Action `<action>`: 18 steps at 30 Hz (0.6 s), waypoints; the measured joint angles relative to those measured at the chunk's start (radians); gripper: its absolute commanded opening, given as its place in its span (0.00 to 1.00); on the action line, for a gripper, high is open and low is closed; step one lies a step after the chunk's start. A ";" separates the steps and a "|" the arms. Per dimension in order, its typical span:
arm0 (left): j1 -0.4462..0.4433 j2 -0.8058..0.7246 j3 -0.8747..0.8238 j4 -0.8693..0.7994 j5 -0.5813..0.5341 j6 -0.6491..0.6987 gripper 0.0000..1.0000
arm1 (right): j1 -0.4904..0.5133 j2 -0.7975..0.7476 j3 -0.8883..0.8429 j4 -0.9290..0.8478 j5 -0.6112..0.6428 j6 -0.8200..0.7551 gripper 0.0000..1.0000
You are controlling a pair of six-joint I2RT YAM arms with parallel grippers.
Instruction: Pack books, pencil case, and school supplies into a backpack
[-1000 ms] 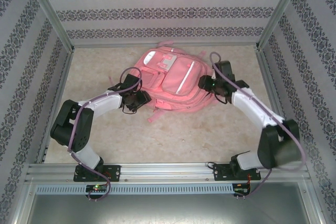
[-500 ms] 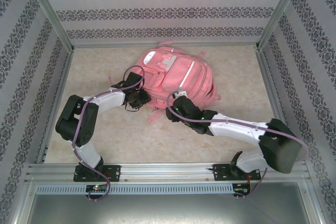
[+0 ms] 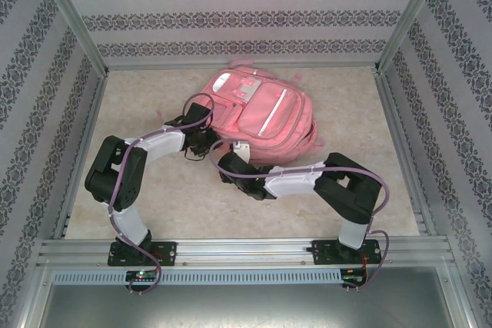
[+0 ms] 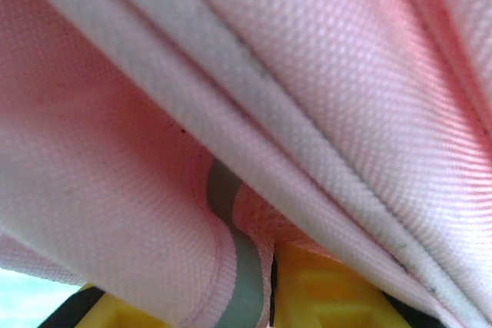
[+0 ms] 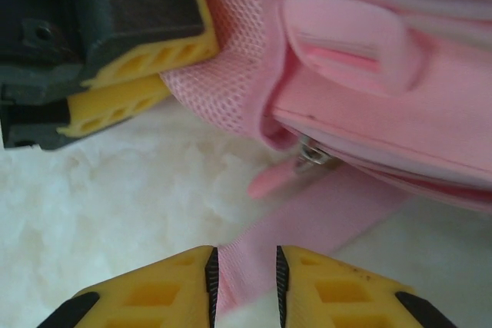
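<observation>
Pink backpack (image 3: pixel 261 113) lies flat mid-table, its near-left edge clamped in the left gripper (image 3: pixel 204 142). The right gripper (image 5: pixel 244 278) straddles a loose strap (image 5: pixel 323 217), fingers narrowly apart; whether it grips, I cannot tell. Contents are hidden; packing seems nearly finished.

Backdrop here is basically a little booth: the walls (image 3: pixel 246 13) on three sides are white wallpaper with horizontal bands of grey floral pattern. Bare aluminium posts (image 3: pixel 73 17) run up the corners. The surface (image 3: pixel 192 205) is a pale beige, mottled like marble, and looks almost white close up. Along the near edge there's a metal rail (image 3: pixel 246 250), then a slotted white strip (image 3: pixel 246 276), then a dull grey metal panel (image 3: pixel 246 309). Lighting's soft and even, no harsh shadows.
</observation>
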 measured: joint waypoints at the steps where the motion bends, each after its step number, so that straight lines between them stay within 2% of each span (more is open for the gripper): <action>1: 0.001 0.000 0.000 0.000 0.001 0.002 0.26 | 0.005 0.015 0.012 0.005 0.009 0.015 0.27; 11: 0.006 0.004 0.011 -0.018 0.013 0.006 0.26 | 0.004 0.097 0.046 0.026 0.056 0.151 0.30; 18: 0.006 0.004 0.013 -0.021 0.014 0.006 0.26 | -0.013 0.115 0.052 0.044 0.056 0.179 0.30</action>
